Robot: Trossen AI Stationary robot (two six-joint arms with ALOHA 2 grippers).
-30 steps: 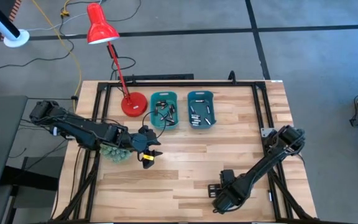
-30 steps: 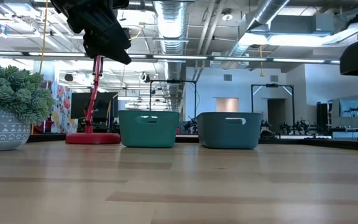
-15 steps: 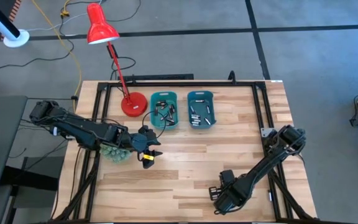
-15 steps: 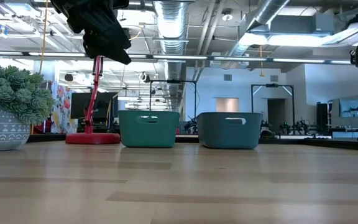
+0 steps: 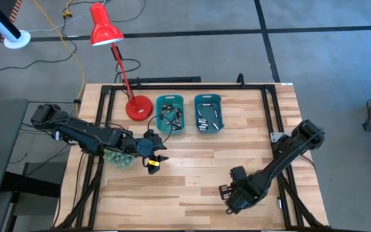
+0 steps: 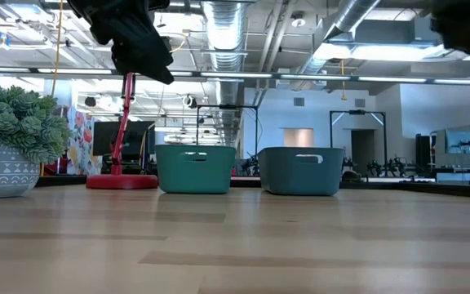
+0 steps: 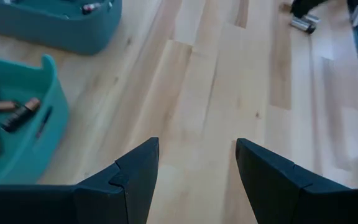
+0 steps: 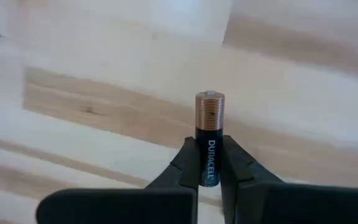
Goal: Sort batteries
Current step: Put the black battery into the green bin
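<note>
Nearest the table's front edge, on the rt side, we see the right gripper point(image 5: 224, 191) clamped on a Duracell battery point(image 8: 208, 138). The wrist view shows the copper-topped cell pinched between the two dark fingers point(image 8: 185, 163), its copper end sticking out past the tips over bare wooden table point(image 5: 192, 174).

Farther in, approx. mid-table on the left, the left gripper point(image 5: 154, 161) hangs above the wood w/ fingers point(image 7: 135, 177) partly open, grasping nothing. Just beside it sits the potted spiky plant point(image 6: 11, 135).

Toward the back we find two teal bins side by side: the left bin point(image 5: 171, 115) holds dark batteries point(image 5: 170, 116), and the right bin point(image 5: 207, 113) holds silver-grey batteries point(image 5: 206, 118). Left of the bins stands a red desk lamp point(image 5: 105, 32).
</note>
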